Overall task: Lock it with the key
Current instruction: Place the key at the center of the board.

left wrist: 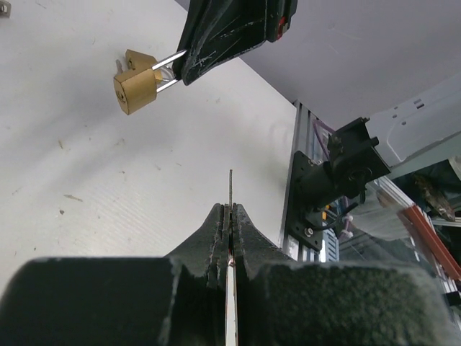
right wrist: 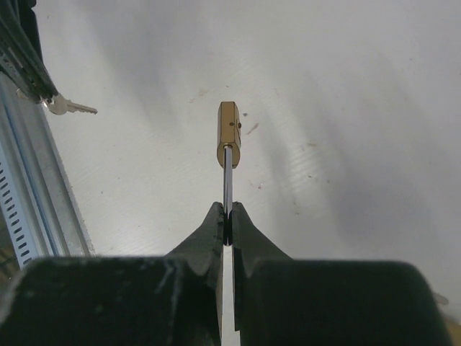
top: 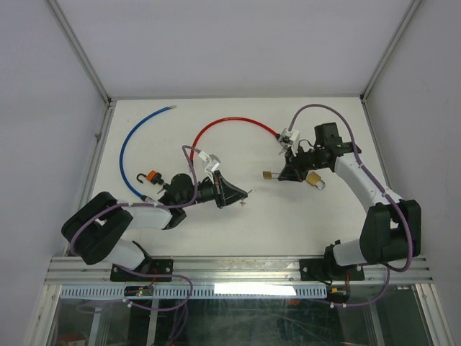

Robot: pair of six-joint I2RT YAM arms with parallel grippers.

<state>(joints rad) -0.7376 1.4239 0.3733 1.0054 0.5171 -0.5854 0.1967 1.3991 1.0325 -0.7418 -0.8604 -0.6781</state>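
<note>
My left gripper (left wrist: pixel 230 209) is shut on a silver key (left wrist: pixel 230 189), whose blade sticks out past the fingertips, edge-on. From above, the key (top: pixel 247 192) points right, toward the padlock. A small brass padlock (right wrist: pixel 229 133) hangs above the table with my right gripper (right wrist: pixel 227 209) shut on its steel shackle (right wrist: pixel 227 173). In the top view that padlock (top: pixel 267 175) sits just left of the right gripper (top: pixel 279 175), a short gap from the left gripper (top: pixel 241 193). The left wrist view shows the padlock (left wrist: pixel 137 86) up and to the left of the key tip, apart from it.
A second brass padlock (top: pixel 315 180) lies on the table under the right arm. A small orange and black lock (top: pixel 153 176) lies by the left arm. A blue cable (top: pixel 130 148) and a red cable (top: pixel 234 121) curve across the back. A metal rail (top: pixel 238 268) runs along the near edge.
</note>
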